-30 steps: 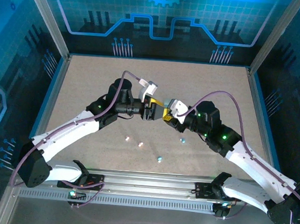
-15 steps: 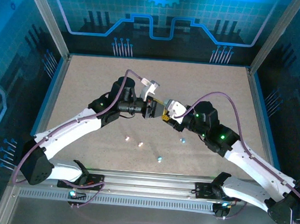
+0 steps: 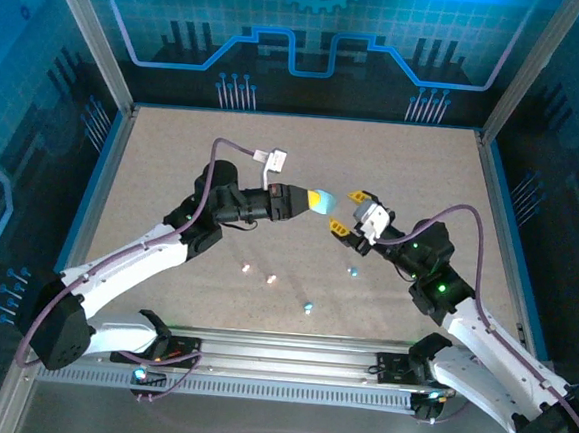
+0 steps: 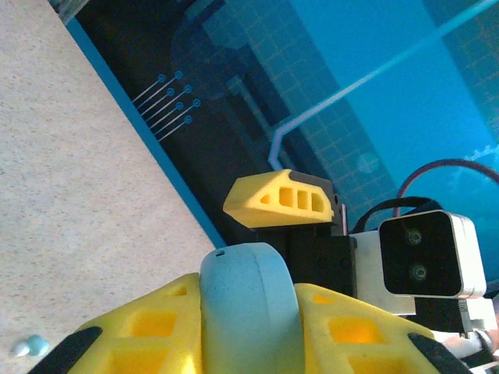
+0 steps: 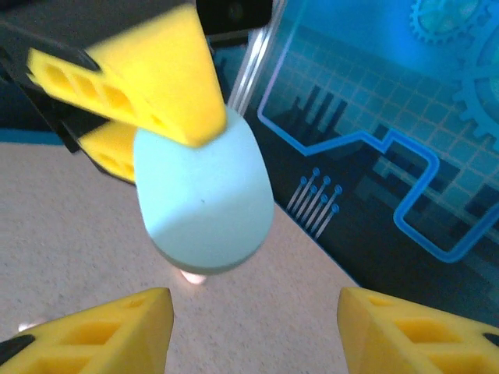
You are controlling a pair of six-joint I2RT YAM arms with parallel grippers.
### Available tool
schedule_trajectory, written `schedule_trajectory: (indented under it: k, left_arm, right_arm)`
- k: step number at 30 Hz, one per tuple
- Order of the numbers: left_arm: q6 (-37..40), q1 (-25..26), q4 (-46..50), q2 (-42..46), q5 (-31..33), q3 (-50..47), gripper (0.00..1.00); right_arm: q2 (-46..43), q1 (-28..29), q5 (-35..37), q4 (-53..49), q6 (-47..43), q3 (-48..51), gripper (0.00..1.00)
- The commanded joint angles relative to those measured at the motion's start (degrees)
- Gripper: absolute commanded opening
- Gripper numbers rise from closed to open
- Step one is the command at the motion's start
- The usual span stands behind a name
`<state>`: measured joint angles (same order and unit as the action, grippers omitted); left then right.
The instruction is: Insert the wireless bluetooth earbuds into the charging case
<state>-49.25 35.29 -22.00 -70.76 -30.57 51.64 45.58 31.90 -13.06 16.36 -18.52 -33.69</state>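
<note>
— Four earbuds (image 3: 272, 278) loose on the table (image 3: 163, 166), toward the arm bases, well short of both grippers. Two pale ones at left, close together; two teal ones further right, apart from each other.
— And the charging case (image 3: 324, 200)?
— Up off the table, roughly over its middle, in the left gripper (image 3: 311, 199). Pinched hard between the yellow fingers (image 4: 175, 296), rounded end poking out past the tips (light blue, smooth, egg-like).
— Open or closed, that case?
— Closed.
— Right gripper (image 3: 347, 211)?
— Pointed at the case from the right, just beside it, not touching. Partly open, gripping nothing.
— Same from the right wrist camera?
— Yes. Case hanging ahead of the two yellow fingertips (image 5: 125, 323), between them but clear of both, with one of the left gripper's fingers laid across its top.
— Anything else from the left wrist?
— One teal earbud (image 4: 27, 345) at the lower left corner, down on the table, well apart from the case.
</note>
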Motion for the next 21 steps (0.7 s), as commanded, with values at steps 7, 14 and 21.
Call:
schedule_trajectory:
  k: [7,14,21]
  left_arm:
    - [-6.3,-0.4,-7.5,0.5,-2.3,-0.2,0.10]
    - [-5.8,-0.3,-6.5,0.8,-2.3,0.1,0.10]
    - [-5.6,-0.4,-6.7,0.7,-3.0,0.6,0.10]
  right_arm:
    - [3.3,-0.7,-8.9,6.8,1.7,-4.3,0.54]
    - [4.1,-0.9,-9.3,7.3,1.9,-6.0,0.48]
    - [5.9,-1.1,-10.3,4.0,0.5,-7.8,0.46]
